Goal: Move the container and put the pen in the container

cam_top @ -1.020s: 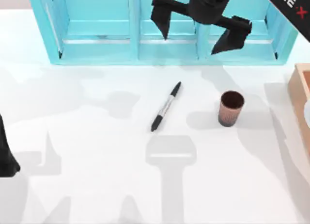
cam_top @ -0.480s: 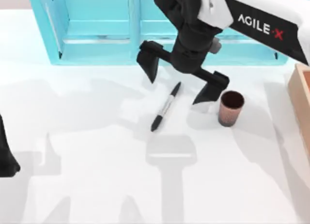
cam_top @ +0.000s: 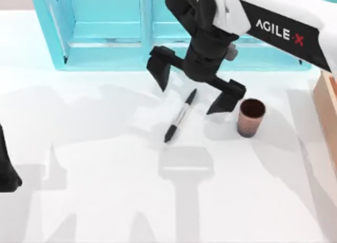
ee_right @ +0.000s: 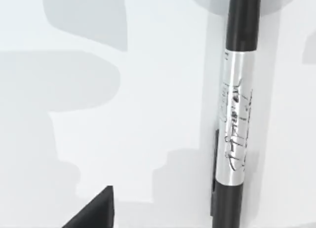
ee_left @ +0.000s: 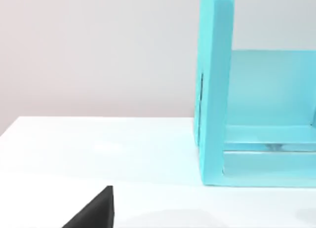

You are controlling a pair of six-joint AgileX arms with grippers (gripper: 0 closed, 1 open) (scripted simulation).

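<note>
The slim black pen [cam_top: 180, 115] with a grey-white band lies flat on the white table, slanting from upper right to lower left. My right gripper [cam_top: 191, 95] hangs open over the pen's upper end, one finger on each side, holding nothing. The right wrist view shows the pen [ee_right: 236, 119] close up with its silvery label. The small copper-brown container [cam_top: 250, 117] stands upright to the right of the pen, just beside the gripper's right finger [cam_top: 225, 98]. My left gripper [cam_top: 6, 169] is parked at the table's left edge.
A turquoise shelf unit [cam_top: 105, 48] runs along the back of the table, right behind the right arm; the left wrist view shows the shelf unit's end [ee_left: 215, 90]. A tan wooden box [cam_top: 327, 103] sits at the right edge.
The right arm came forward from in front of the shelf and dropped over the pen's upper end, fingers still spread. In the last half second it barely shifted. Pen and container stayed put.
</note>
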